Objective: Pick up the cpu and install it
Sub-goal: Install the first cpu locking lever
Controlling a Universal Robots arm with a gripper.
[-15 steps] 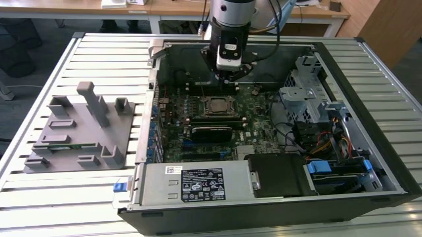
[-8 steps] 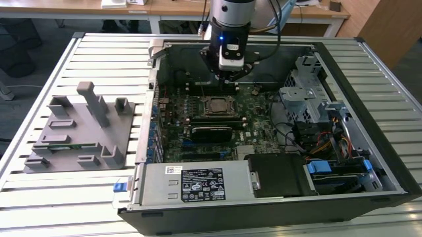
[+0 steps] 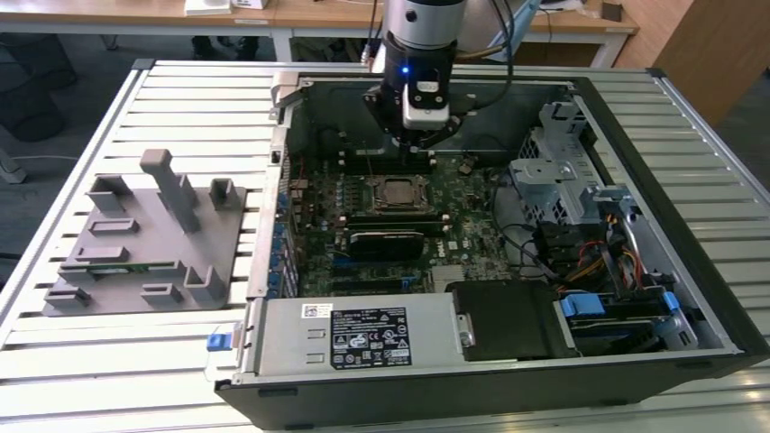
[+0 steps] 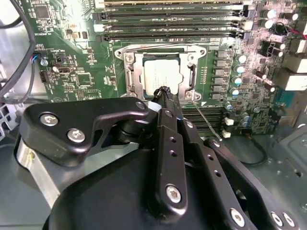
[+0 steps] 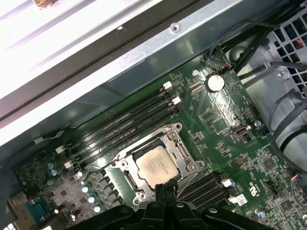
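End effector point(image 4: 164, 91), fingers together and empty, hangs over one edge of the cpu point(image 4: 162, 75), which lies flat inside the socket frame point(image 4: 129, 72). Any seating contact should be vertical and light.

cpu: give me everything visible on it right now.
The cpu is a small flat square with a silver-grey metal top and a thin darker rim. It lies level inside the metal socket frame on the green motherboard, beside the memory slots. The shut end effector hangs over one edge of it; whether they touch cannot be told.
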